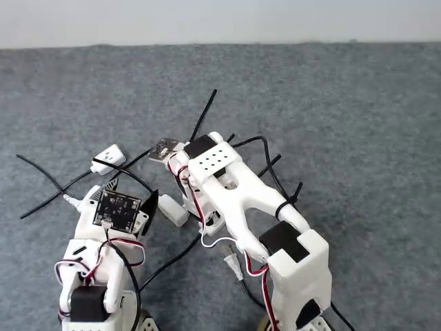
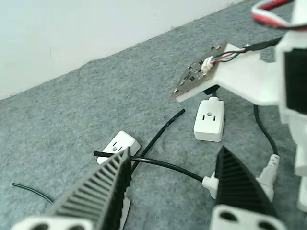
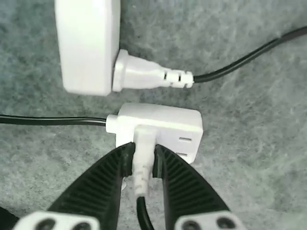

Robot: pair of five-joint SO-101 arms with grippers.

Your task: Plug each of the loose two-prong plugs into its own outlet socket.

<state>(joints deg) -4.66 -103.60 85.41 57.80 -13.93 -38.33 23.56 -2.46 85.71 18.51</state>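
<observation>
On grey carpet (image 1: 358, 103) before a white wall (image 1: 207, 21), the right gripper (image 3: 144, 152) clamps a white plug (image 3: 144, 136) set against an outlet socket (image 3: 163, 122); near that socket, the left gripper (image 2: 175, 153) hangs, jaws apart.

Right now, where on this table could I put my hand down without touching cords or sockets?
Free: the wide grey carpet right of the right arm, and the strip along the far wall. Crowded: ahead of the left gripper and between the arms, where black cords and white sockets lie.
</observation>
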